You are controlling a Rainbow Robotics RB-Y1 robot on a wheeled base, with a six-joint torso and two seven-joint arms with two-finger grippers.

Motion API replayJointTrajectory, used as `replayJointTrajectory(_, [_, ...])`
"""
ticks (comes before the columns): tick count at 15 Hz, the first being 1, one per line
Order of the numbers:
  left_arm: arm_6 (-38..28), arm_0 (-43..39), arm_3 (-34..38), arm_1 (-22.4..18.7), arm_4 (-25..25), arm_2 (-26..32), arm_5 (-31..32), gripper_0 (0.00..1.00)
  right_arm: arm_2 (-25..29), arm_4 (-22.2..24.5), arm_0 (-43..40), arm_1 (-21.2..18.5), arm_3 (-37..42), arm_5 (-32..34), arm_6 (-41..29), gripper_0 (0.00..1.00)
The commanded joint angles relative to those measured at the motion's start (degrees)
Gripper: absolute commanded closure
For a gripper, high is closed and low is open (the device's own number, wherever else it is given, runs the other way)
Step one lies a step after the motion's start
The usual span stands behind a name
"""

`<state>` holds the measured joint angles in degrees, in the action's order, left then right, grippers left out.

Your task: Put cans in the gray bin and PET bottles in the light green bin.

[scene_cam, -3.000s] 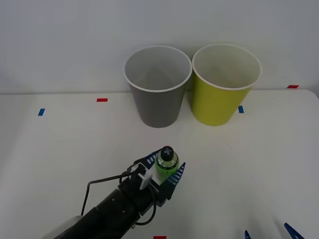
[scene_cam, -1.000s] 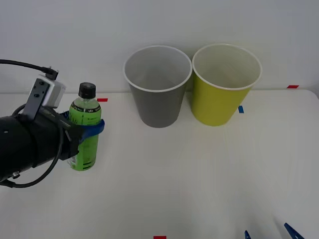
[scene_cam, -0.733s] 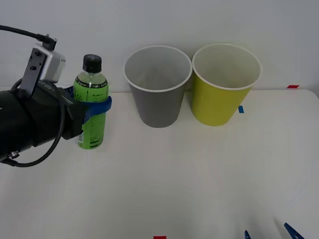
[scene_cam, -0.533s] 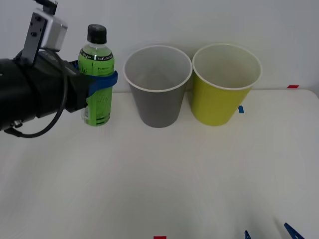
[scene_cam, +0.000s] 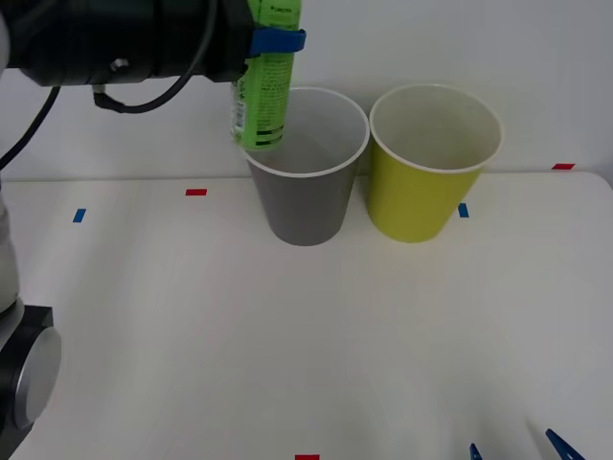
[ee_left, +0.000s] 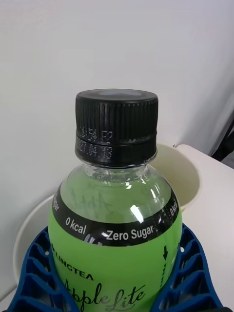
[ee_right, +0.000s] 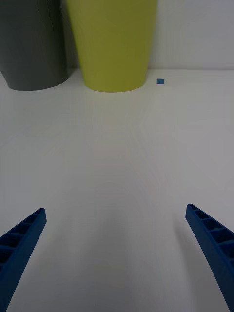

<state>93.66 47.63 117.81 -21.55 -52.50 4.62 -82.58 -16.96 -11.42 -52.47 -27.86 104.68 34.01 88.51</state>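
Note:
My left gripper [scene_cam: 278,40] is shut on the PET bottle [scene_cam: 264,86], a bright-green bottle held upright high in the air. The bottle's base hangs above the left rim of the gray bin [scene_cam: 305,196]. The light green bin [scene_cam: 429,192] stands right beside the gray one, to its right. In the left wrist view the bottle [ee_left: 114,239] with its black cap [ee_left: 117,124] sits between the blue fingers [ee_left: 29,273]. My right gripper [ee_right: 117,253] is open and low over the table's near right, its fingertips [scene_cam: 565,446] at the picture's edge. Cans are out of view.
The white table [scene_cam: 316,345] carries small tape marks: red [scene_cam: 196,192] and blue [scene_cam: 79,216] at the left, blue [scene_cam: 464,210] by the light green bin, red [scene_cam: 563,167] at the far right. A white wall stands close behind the bins.
My left arm has moved the already lifted bottle further up and to the right, from left of the gray bin to above its left rim. The right gripper has not moved.

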Motion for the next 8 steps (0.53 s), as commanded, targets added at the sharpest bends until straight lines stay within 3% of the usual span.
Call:
replayJointTrajectory(1, [1.1, 5.6, -6.5, 5.3, 6.1, -4.5, 3.7, 1.0, 0.0, 0.0, 0.0, 0.0, 0.0, 0.0, 0.0, 0.0])
replayJointTrajectory(4, [1.4, 8.3, -10.8, 8.8, 11.1, -8.7, 9.2, 1.0, 0.0, 0.0, 0.0, 0.0, 0.0, 0.0, 0.0, 0.0])
replayJointTrajectory(8, [1.6, 12.1, -20.3, 13.7, 12.4, -12.6, 19.9, 1.0, 0.0, 0.0, 0.0, 0.0, 0.0, 0.0, 0.0, 0.0])
